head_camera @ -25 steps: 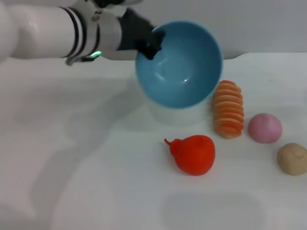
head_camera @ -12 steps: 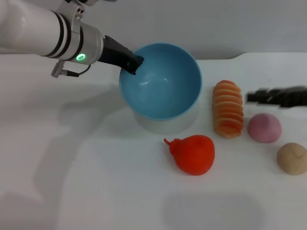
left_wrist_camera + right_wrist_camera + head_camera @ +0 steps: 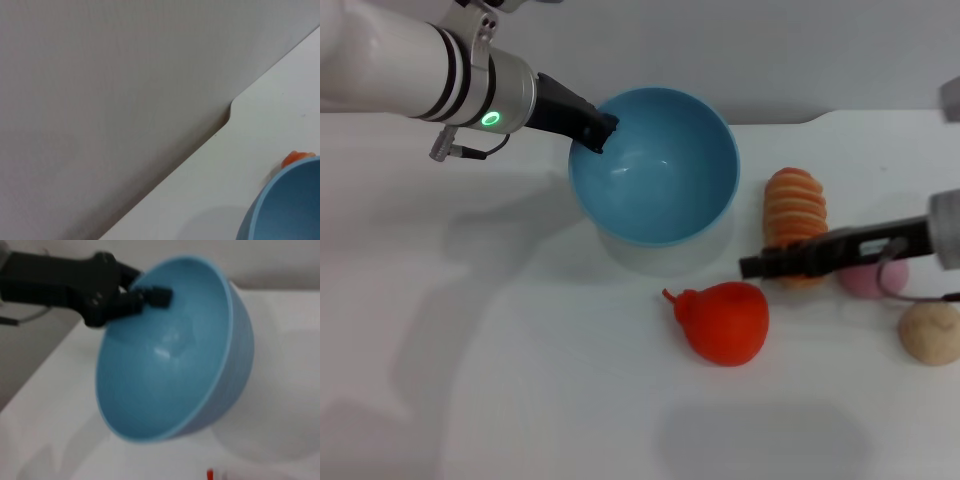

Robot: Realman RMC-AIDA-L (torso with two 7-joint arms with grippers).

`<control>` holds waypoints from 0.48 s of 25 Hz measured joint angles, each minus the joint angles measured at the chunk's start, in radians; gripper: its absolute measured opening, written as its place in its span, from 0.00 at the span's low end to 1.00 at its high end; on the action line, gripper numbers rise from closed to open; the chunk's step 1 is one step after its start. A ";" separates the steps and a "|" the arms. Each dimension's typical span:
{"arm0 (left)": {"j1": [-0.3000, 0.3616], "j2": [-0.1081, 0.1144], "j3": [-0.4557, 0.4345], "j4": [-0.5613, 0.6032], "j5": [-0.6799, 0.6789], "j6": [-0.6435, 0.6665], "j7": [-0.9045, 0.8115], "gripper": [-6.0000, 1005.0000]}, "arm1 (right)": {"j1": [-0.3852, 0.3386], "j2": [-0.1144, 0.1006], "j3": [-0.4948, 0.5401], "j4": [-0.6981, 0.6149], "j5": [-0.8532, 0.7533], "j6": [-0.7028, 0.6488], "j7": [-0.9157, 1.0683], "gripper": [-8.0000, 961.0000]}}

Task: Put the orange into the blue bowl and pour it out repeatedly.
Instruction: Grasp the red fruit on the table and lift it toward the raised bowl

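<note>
Blue bowl (image 3: 655, 170), tilted, hung clamped at its rim in our left gripper (image 3: 598, 131); our right gripper (image 3: 752, 267), jaw state unclear, hovered just above the orange (image 3: 725, 320).

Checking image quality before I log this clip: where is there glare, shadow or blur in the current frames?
Head view: small glare spots inside the blue bowl, which the left gripper holds by the rim; soft shadows on the table; the right gripper above the orange looks smeared. Right wrist view: the bowl is soft, with one highlight. Left wrist view: even, mostly wall.
</note>
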 joint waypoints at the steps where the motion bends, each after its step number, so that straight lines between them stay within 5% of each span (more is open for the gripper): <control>1: 0.002 0.000 0.001 0.000 0.000 -0.003 0.001 0.01 | 0.009 -0.001 -0.009 0.028 -0.008 0.018 0.000 0.56; 12: 0.006 -0.002 0.036 -0.008 -0.002 -0.035 0.002 0.01 | 0.041 0.008 -0.111 0.164 -0.026 0.147 -0.006 0.55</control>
